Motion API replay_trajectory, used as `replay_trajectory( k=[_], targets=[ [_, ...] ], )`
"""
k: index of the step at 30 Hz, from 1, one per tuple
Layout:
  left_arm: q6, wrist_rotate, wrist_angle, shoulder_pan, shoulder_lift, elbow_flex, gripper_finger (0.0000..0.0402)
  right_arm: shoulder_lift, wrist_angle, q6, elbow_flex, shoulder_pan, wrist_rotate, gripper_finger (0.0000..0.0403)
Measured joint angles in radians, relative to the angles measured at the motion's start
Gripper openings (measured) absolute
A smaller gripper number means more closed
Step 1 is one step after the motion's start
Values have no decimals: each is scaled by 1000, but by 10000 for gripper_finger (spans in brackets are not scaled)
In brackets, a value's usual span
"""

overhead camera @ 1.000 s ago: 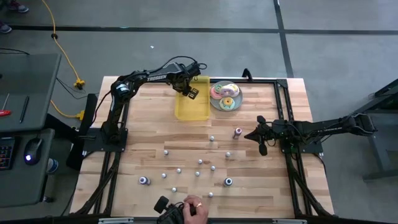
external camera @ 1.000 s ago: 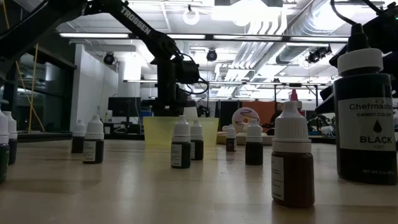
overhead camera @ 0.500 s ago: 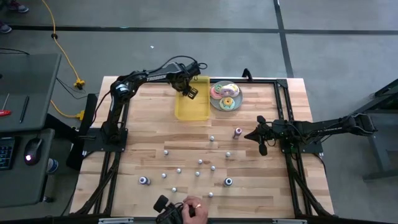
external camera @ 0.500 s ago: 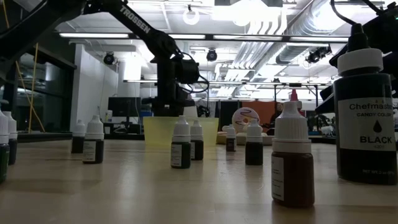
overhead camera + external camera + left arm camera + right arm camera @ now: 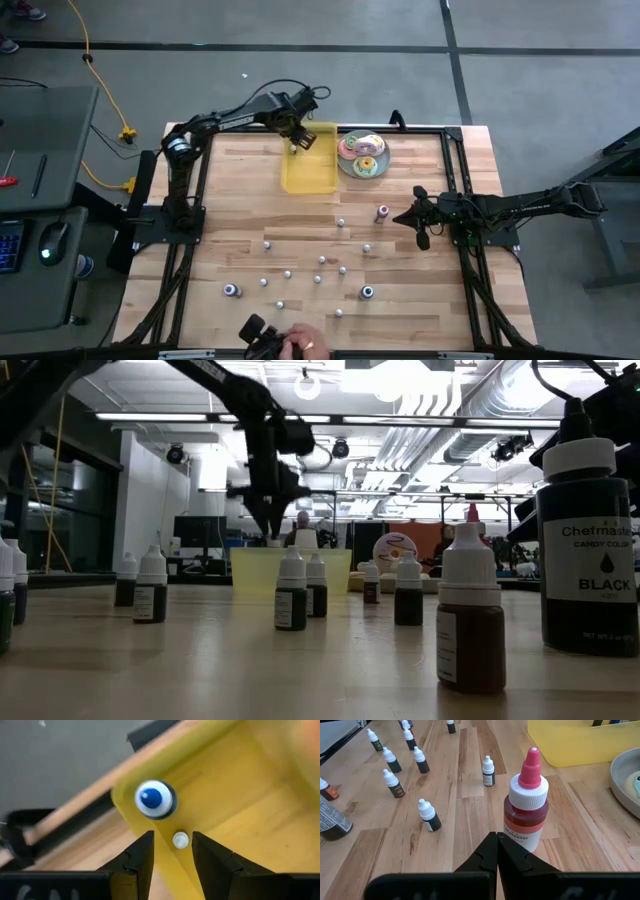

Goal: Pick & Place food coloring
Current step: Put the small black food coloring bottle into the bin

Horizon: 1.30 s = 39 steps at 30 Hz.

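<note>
Here, the left gripper (image 5: 172,851) hangs above the tray's (image 5: 235,815) far corner, fingers parted, gripping nothing. 2 bottles stand in the tray below: a small white-capped bottle (image 5: 180,840) between the fingertips, a blue-capped bottle (image 5: 154,799) just beyond. The right gripper (image 5: 496,851), clenched, rests beside a pink-tipped bottle (image 5: 526,800).

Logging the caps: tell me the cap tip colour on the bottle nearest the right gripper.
Pink tip, white collar, on the bottle; clearest in the right wrist view.

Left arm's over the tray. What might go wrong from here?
1. Left gripper hangs open above a white-capped bottle, next to a blue-capped bottle in a corner of the yellow tray; a low sideways move may topple either.
2. Right gripper, shut, sits close to the pink-capped bottle; moving off may knock it.
</note>
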State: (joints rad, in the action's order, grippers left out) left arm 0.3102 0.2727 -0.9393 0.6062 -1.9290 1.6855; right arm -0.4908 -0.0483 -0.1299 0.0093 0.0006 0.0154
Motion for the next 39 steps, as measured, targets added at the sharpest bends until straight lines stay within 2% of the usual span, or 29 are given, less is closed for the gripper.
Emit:
replay_trajectory(
  k=[8, 12, 20, 27, 30, 33, 39],
  targets=[
    [-122, 3, -26, -45, 194, 0, 128, 0, 0, 0, 0, 0, 0, 0],
    [-227, -45, -102, -72, 313, 1, 128, 0, 0, 0, 0, 0, 0, 0],
    [-372, -203, -423, -138, 499, 1, 128, 0, 0, 0, 0, 0, 0, 0],
    [-462, -302, -620, -272, 592, 1, 128, 0, 0, 0, 0, 0, 0, 0],
    [-460, -307, -628, -351, 616, -8, 128, 0, 0, 0, 0, 0, 0, 0],
    [-381, -303, -617, -430, 640, -55, 128, 0, 0, 0, 0, 0, 0, 0],
    [-171, -300, -503, -536, 659, -244, 128, 0, 0, 0, 0, 0, 0, 0]
  ],
)
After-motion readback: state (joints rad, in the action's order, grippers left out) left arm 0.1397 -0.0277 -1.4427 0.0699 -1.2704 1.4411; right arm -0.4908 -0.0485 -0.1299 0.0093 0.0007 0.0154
